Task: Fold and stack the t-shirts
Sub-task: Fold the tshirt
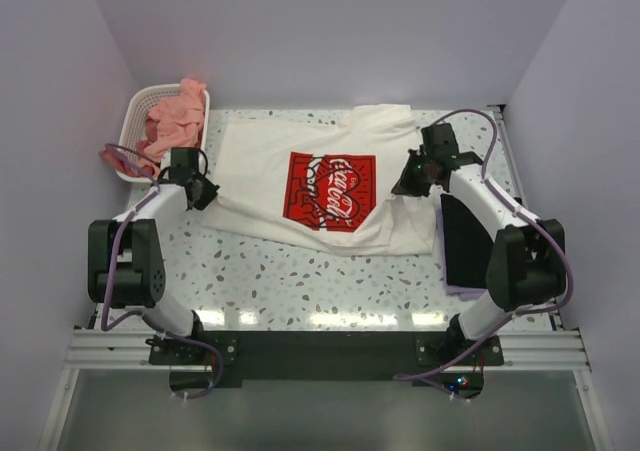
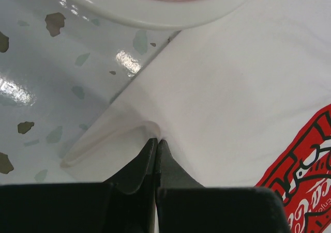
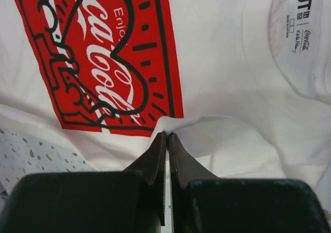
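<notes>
Pinching the t-shirt [image 1: 258,161], left end effector [image 2: 156,141] faces right end effector [image 3: 166,136].

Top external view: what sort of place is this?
Probably a lab robot cell: plain walls box in a speckled tabletop, an aluminium rail carries the arm bases, and a cream Coca-Cola t-shirt lies spread out.

A robot lab cell: plain walls [image 1: 330,31] box in a speckled table [image 1: 300,281] fronted by an aluminium rail [image 1: 110,349].
</notes>
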### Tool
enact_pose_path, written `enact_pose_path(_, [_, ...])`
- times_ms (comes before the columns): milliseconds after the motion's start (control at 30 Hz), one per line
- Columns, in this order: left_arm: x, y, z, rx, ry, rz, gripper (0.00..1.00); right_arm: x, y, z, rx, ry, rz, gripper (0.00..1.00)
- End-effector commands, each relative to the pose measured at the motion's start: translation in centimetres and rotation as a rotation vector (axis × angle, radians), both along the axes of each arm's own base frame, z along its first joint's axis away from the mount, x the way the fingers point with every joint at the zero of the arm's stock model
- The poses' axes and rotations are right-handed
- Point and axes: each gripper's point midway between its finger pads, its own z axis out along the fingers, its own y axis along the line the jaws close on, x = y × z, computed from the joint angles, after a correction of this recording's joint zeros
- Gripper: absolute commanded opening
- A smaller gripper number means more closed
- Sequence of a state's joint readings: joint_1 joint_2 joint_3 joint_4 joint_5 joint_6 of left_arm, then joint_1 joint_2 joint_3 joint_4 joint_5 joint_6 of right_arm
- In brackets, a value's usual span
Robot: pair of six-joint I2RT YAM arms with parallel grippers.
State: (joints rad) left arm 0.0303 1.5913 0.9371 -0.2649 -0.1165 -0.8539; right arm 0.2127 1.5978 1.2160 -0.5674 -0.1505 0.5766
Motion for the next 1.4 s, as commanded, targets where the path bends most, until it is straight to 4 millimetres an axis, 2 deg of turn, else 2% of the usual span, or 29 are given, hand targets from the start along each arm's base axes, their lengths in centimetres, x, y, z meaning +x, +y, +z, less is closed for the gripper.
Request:
enact_pose_path(0, [2.3,0.7,1.4,0.033,-0.059,0.035,0.0,3.4,0.1,2.8,0.071,-0.105,-0.011,0.0])
enact_pose_path(167, [2.4,0.9,0.8,0.023,-0.044,0.058,0.0,4.7,-1.3,3.2,0.084,-0.116,-0.05,0.0])
enact_pose_path(300, [2.5,1.2,1.1,0.023,-0.056,0.071,0.0,5.5,-2.5,3.7,0.08,-0.138,-0.09,0.0])
enact_pose_path(633, [2.5,2.7,1.5,0.007,-0.068,0.103,0.0,6.1,-4.7,3.5,0.067,-0.141,-0.156,0.0])
enact_pose_path(967, [3.6,3.3,1.7,-0.009,-0.08,0.104,0.0,6.6,-5.8,3.5,0.061,-0.142,-0.187,0.0])
enact_pose_path(1133, [4.8,3.0,2.2,-0.025,-0.095,0.088,0.0,6.8,-6.5,3.6,0.066,-0.146,-0.213,0.0])
enact_pose_path(1367, [5.5,2.9,2.0,-0.029,-0.093,0.081,0.0,7.0,-6.9,3.5,0.07,-0.146,-0.221,0.0])
